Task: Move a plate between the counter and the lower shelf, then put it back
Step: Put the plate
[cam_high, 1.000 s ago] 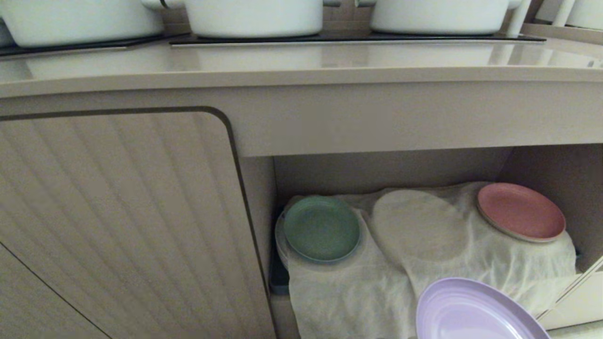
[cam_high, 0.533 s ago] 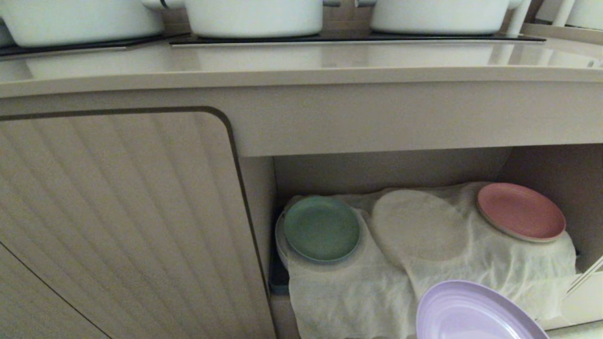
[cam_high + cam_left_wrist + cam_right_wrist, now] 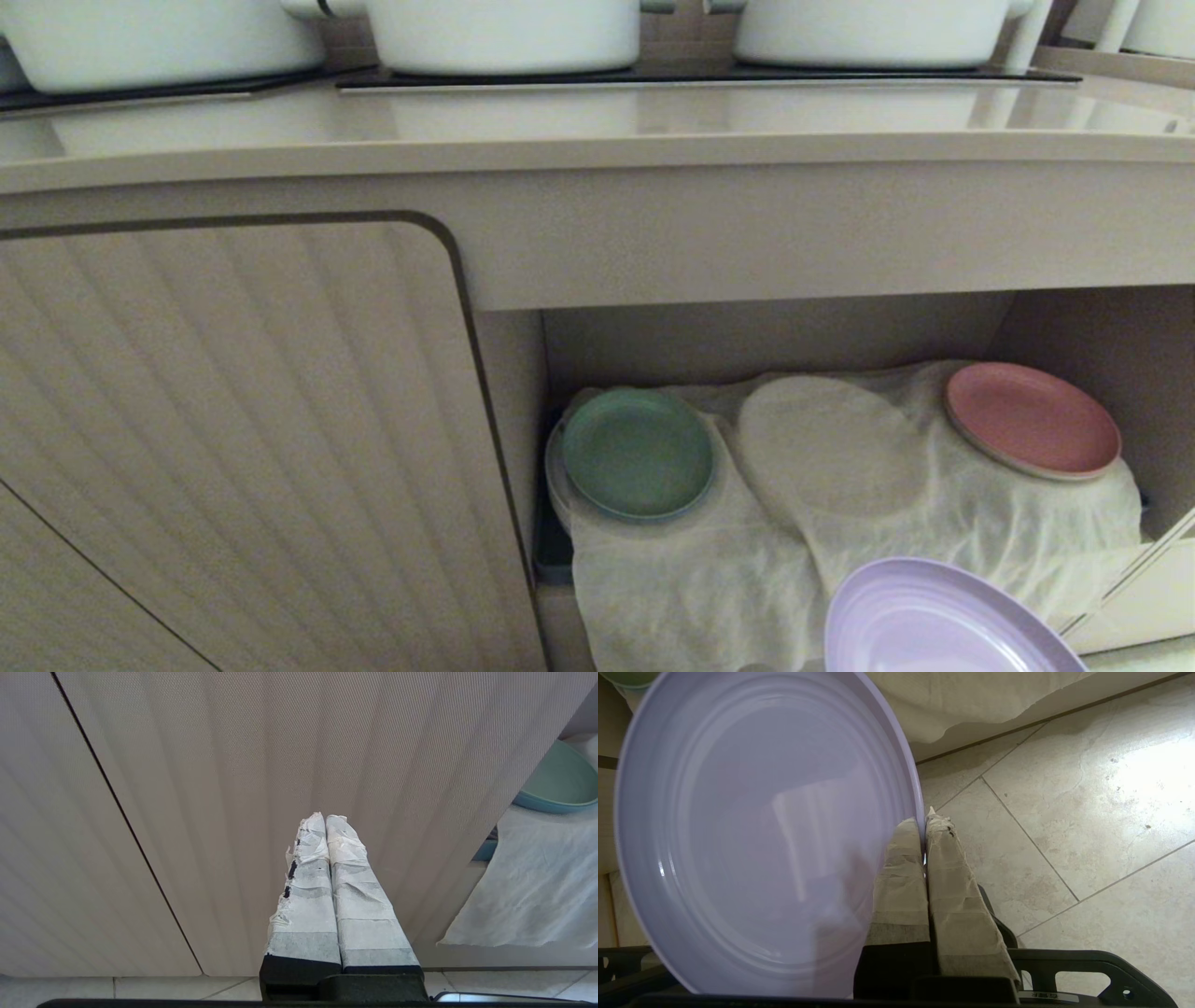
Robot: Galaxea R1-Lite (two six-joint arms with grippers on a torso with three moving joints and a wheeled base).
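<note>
Plate [image 3: 752,826], pinched by its rim between the closed fingers of the right gripper [image 3: 924,826], hangs in front of the lower shelf [image 3: 775,336], neither on its cloth [image 3: 691,588] nor on the counter [image 3: 560,121], so setting down remains.

Pale lilac plate [image 3: 943,621] tilted, low before the cloth-draped lower shelf [image 3: 1074,327].

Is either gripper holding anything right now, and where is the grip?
The right gripper pinches the lilac plate by its rim. The left gripper is shut on nothing.
</note>
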